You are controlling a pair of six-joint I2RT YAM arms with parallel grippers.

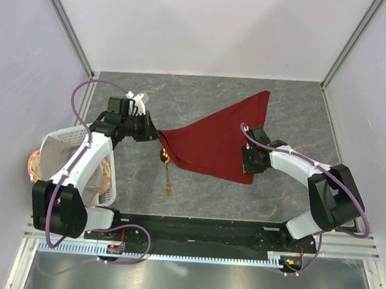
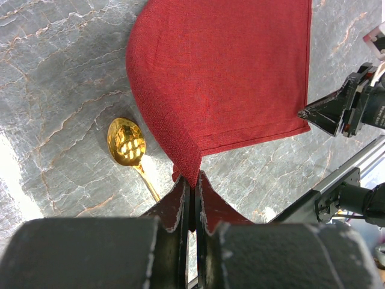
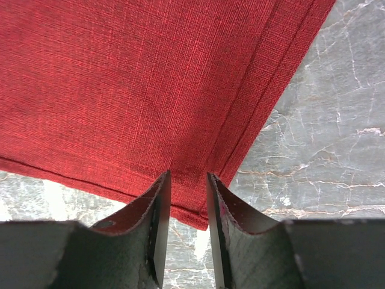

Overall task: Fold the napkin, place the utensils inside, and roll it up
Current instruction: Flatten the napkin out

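Observation:
The maroon napkin [image 1: 213, 142] lies on the marble table, folded over, with one corner pointing to the far right. My left gripper [image 1: 158, 137] is shut on its left corner [image 2: 190, 162] and holds that corner a little off the table. My right gripper [image 1: 249, 169] sits over the napkin's near right corner [image 3: 198, 212]; its jaws stand apart with the hem showing in the gap between them. A gold spoon [image 1: 166, 166] lies on the table just near of the left gripper, bowl [image 2: 126, 142] towards the napkin and handle pointing at the near edge. It is beside the cloth, not on it.
A white plastic basket [image 1: 69, 137] holding a grey-beige cloth [image 1: 48, 158] stands at the left edge beside the left arm. A small white object [image 1: 140, 100] sits on top of the left gripper. White walls close the table on three sides; a black rail [image 1: 201, 230] runs along the near edge.

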